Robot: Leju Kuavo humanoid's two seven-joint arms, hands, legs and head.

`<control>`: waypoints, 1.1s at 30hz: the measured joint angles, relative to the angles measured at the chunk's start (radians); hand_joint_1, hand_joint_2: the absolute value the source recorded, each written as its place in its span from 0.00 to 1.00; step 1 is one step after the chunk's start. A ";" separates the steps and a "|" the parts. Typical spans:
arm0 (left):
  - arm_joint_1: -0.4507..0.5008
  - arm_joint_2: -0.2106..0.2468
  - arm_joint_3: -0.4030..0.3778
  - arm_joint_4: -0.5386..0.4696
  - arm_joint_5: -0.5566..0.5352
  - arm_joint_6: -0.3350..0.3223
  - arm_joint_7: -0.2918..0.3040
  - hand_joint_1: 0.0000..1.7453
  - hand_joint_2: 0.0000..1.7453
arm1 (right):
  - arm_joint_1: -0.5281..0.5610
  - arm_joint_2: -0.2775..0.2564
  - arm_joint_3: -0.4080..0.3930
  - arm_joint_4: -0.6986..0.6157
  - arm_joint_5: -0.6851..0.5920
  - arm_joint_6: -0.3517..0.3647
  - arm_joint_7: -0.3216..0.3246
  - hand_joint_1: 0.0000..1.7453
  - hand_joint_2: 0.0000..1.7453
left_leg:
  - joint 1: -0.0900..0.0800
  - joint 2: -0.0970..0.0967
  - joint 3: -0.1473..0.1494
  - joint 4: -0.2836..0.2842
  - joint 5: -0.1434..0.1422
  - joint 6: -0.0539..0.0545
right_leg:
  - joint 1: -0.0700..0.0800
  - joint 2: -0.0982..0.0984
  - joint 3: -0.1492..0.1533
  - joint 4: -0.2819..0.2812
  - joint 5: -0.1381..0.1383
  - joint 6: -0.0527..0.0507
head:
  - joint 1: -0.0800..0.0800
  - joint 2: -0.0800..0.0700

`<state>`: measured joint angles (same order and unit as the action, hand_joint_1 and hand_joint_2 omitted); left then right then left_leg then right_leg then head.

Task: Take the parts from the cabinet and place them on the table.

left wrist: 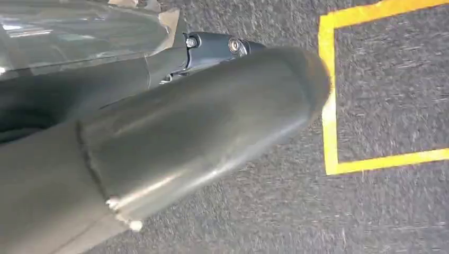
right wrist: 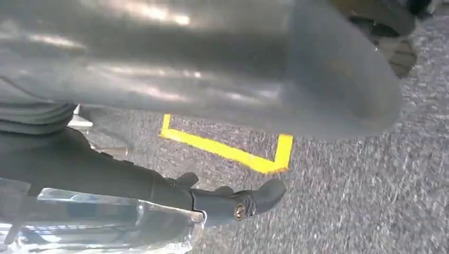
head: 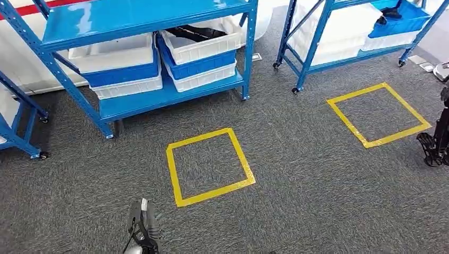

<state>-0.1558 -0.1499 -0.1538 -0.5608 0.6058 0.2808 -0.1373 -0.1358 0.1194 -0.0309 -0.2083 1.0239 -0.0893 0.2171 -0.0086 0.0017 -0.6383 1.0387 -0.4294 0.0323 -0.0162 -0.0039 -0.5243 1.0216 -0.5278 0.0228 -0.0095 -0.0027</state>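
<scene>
The cabinet is a blue shelf rack (head: 169, 94) ahead on the left, with stacked white and blue bins on it. One white bin (head: 198, 46) holds dark parts (head: 195, 33). A second blue rack (head: 339, 55) at the back right carries a blue bin (head: 394, 21) with a dark part (head: 391, 10) in it. My left hand (head: 142, 227) hangs low over the carpet, well short of the rack, fingers (left wrist: 214, 45) straight beside the thick thumb (left wrist: 201, 121). My right hand (right wrist: 212, 201) also hangs over the carpet with straight fingers (right wrist: 254, 198). Crinkled clear film (right wrist: 106, 227) shows close behind each hand's fingers.
Grey carpet with two yellow tape squares, one just ahead of me (head: 209, 166), one further right (head: 378, 114). A black stand (head: 437, 140) is at the right edge. Another blue rack's leg with a caster (head: 24, 140) is at the left edge.
</scene>
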 joint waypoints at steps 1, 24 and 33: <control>0.000 0.001 0.000 0.000 0.000 0.001 0.000 0.00 0.00 | -0.001 0.002 0.000 0.000 0.002 0.001 0.000 0.00 0.00 | -0.002 -0.003 0.003 -0.007 -0.001 0.005 | 0.002 -0.002 0.004 -0.007 0.000 0.005 | -0.002 0.000; 0.003 -0.004 0.002 0.002 -0.009 -0.004 -0.001 0.00 0.00 | 0.000 -0.003 -0.005 -0.003 0.002 0.005 0.002 0.00 0.00 | 0.020 -0.007 -0.090 0.255 -0.128 -0.036 | -0.007 0.006 -0.033 0.000 0.045 -0.025 | -0.001 0.000; 0.000 -0.005 0.002 0.002 -0.016 -0.008 0.001 0.00 0.00 | -0.002 0.001 -0.013 -0.005 0.002 0.005 0.002 0.00 0.00 | 0.010 -0.008 0.047 -0.045 -0.002 0.012 | 0.000 0.000 0.001 0.000 0.006 0.013 | 0.001 0.000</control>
<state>-0.1560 -0.1549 -0.1522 -0.5589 0.5894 0.2724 -0.1365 -0.1376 0.1202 -0.0435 -0.2129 1.0262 -0.0839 0.2186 0.0016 -0.0063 -0.5912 0.9935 -0.4315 0.0445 -0.0161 -0.0035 -0.5235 1.0219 -0.5218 0.0360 -0.0084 -0.0027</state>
